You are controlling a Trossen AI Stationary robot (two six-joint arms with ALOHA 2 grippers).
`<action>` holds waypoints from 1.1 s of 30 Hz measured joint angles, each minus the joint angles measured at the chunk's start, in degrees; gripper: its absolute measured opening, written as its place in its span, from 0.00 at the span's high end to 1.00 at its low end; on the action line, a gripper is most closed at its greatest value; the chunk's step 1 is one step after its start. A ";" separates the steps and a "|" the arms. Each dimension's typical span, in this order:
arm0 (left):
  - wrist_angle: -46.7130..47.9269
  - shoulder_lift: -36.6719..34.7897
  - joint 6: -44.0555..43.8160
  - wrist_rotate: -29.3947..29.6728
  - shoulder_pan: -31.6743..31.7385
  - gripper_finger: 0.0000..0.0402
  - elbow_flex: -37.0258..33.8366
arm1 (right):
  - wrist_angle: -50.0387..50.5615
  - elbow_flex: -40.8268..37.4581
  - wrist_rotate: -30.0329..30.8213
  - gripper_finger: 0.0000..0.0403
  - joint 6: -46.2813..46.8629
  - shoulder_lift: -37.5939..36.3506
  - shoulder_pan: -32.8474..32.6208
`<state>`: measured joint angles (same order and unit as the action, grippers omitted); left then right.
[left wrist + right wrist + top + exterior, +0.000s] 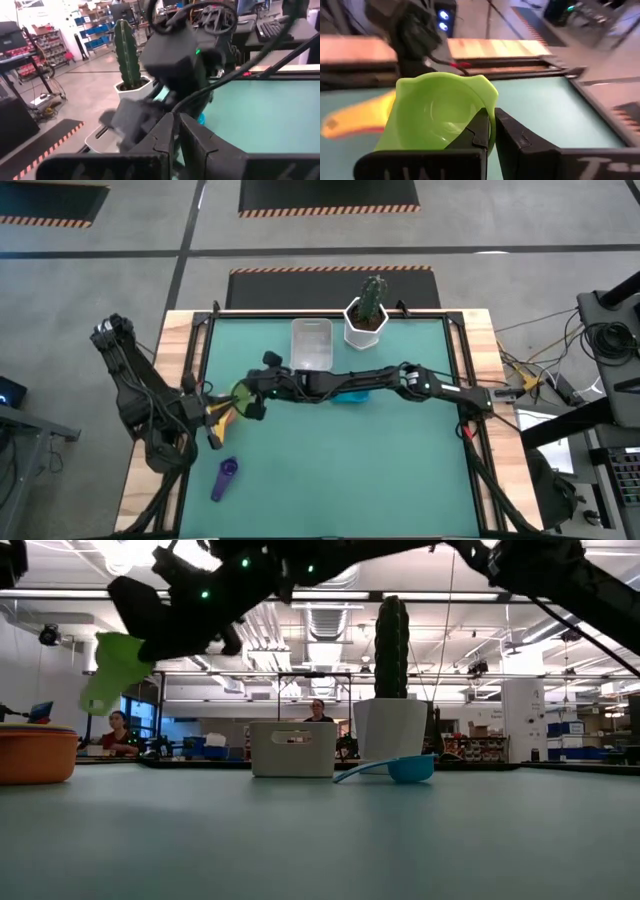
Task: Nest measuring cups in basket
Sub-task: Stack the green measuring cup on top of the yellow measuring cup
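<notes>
My right gripper (256, 392) reaches across from the table's right, shut on a green measuring cup (440, 112) held high over the left part of the mat. Below and beside it an orange cup (35, 755) stands on its base, with yellow and red handles (355, 120) showing. My left gripper (213, 430) hovers shut at the left edge near those handles, nothing seen between its fingers. A blue cup (350, 395) and a purple cup (225, 478) lie on the mat. The clear basket (311, 343) stands on the mat at the far side. My right gripper pinches the green cup's edge (492, 120) between its two fingers, one finger (475, 135) before the hollow and one outside. The fingers come nearly level from the table's right. The cup is lifted clear (115, 665), tipped with its mouth turned back toward the wrist.
A white pot with a cactus (366, 323) stands right of the basket at the far edge. A raised frame (200, 350) borders the green mat. Bare mat lies at the near right (400, 470). People sit in the room behind (118, 730).
</notes>
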<state>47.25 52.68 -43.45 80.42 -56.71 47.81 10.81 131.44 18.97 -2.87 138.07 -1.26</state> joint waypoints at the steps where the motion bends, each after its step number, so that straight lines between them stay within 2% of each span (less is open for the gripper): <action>1: 0.30 0.19 -0.60 0.00 0.02 0.97 0.00 | 1.65 -0.33 1.94 0.98 -1.44 -0.73 -0.44; 3: 0.56 0.60 -1.79 0.02 0.11 0.97 -0.02 | 4.80 -1.25 4.72 0.98 -3.25 -2.17 -1.30; 8: 0.61 1.84 -3.17 0.01 0.84 0.97 -0.50 | 10.50 -6.56 6.64 0.98 -3.76 -7.30 -3.30; 14: 0.54 3.79 -3.16 0.02 0.86 0.97 -0.70 | 9.70 -20.80 15.28 0.98 -2.29 -17.59 -6.52; 19: -2.18 5.95 -3.52 1.82 1.11 0.97 -0.70 | -2.20 -36.92 16.15 0.98 1.40 -26.95 -8.82; 24: -8.08 9.26 -3.81 5.59 1.22 0.97 -0.70 | -19.22 -50.86 16.18 0.98 1.79 -32.27 -10.22; 29: -15.54 13.64 -3.81 6.35 1.51 0.97 -0.70 | -32.06 -59.34 16.25 0.98 0.14 -33.61 -10.91; 33: -21.02 18.39 -3.81 5.78 1.49 0.94 -0.70 | -39.51 -62.48 17.18 0.98 -1.49 -33.14 -11.01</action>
<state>26.23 71.07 -47.27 86.20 -55.22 47.11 -28.70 68.96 36.15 -4.37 104.94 -12.27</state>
